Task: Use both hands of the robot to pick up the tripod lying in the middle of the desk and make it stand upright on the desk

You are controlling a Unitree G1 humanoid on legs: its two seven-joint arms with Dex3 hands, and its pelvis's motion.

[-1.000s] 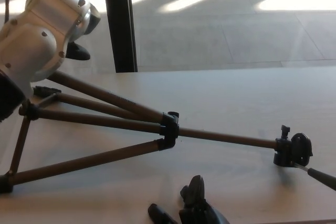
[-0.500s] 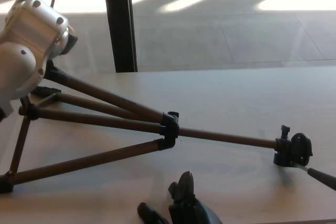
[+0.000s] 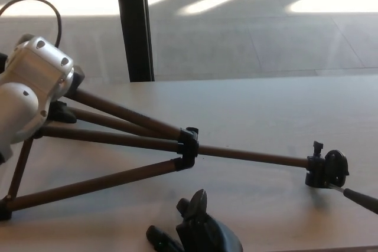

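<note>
Post: a black upright post (image 3: pixel 133 25) stands beyond the desk's far edge.
Floor: grey floor (image 3: pixel 254 33) crossed by bright sunlit bands.

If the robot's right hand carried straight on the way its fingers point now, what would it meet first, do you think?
Most likely the tripod: the right hand points up the picture toward the black collar where the legs join, probably the nearest leg. Depth is unclear from one view.

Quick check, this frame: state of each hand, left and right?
Left hand: over the tripod legs, wrist casing hides its grasp; cannot be told.
Right hand: open, holding nothing, at the bottom edge near the tripod.
</note>
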